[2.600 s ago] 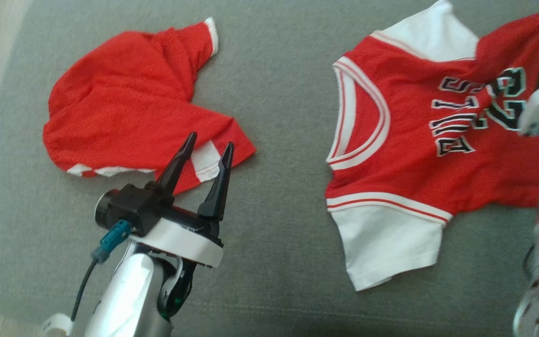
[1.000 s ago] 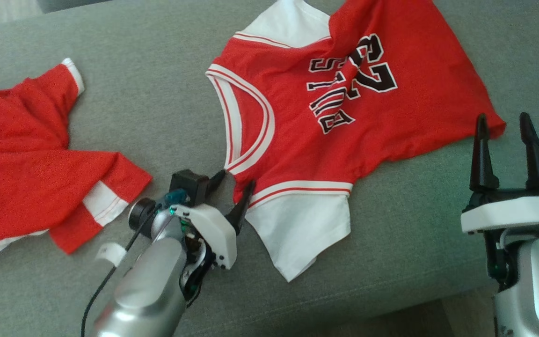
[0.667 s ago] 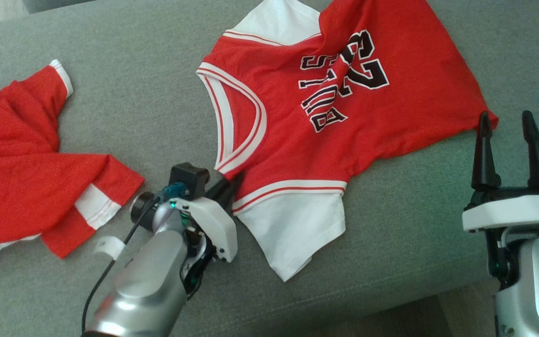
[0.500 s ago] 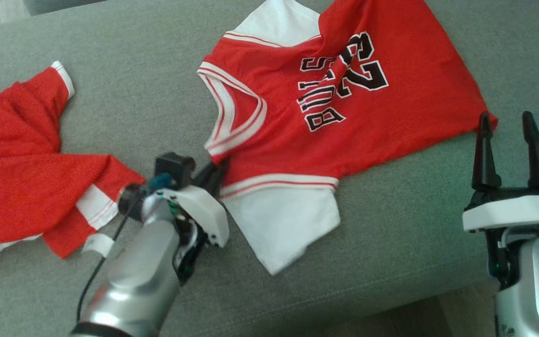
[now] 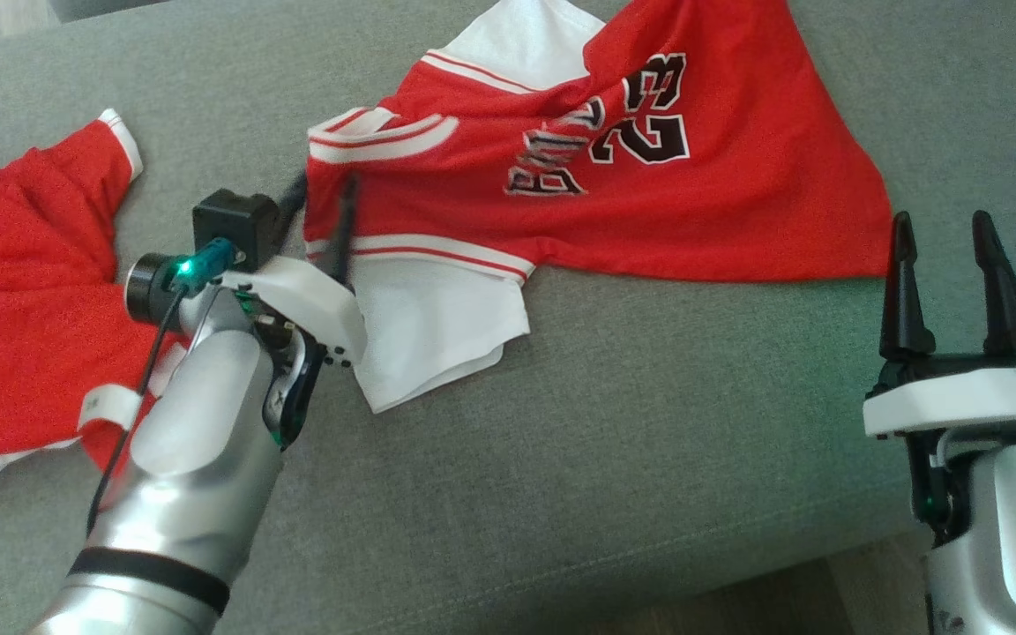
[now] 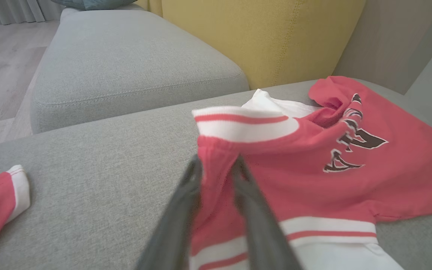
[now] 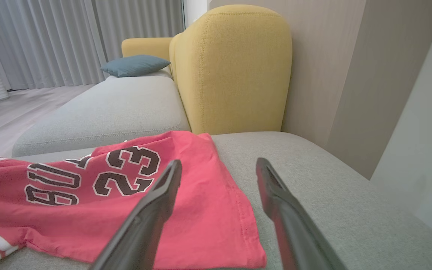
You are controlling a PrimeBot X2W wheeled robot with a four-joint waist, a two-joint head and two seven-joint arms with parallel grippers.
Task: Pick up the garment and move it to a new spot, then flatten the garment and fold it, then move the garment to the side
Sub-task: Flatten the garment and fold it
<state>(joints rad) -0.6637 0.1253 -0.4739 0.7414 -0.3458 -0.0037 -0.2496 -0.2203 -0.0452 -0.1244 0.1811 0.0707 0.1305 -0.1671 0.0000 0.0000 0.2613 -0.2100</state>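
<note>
The garment (image 5: 649, 203) is a red jersey with white sleeves, white-striped trim and black lettering, lying on the grey sofa cushion (image 5: 614, 423). My left gripper (image 5: 323, 190) is opening at its near shoulder beside the collar, and that part is raised and bunched. Seen from the left wrist, red fabric of the garment (image 6: 313, 187) lies between the two parted fingers of the left gripper (image 6: 217, 165), with the collar band folded over above them. My right gripper (image 5: 940, 225) stands open just off the hem corner, empty. From the right wrist, the right gripper (image 7: 219, 165) hovers over the garment's hem (image 7: 201, 210).
A second red garment (image 5: 23, 291) lies crumpled at the left, its cuff (image 6: 17, 187) close to my left arm. A yellow backrest (image 7: 234, 67) and a wall stand behind the cushion. A blue pillow (image 7: 133, 64) lies further back. The cushion's front edge runs along the bottom.
My left gripper closed on the jersey's shoulder by the collar, then raised it and drew it leftward, bunching the collar and dragging the jersey along. The right gripper moved but stayed open.
</note>
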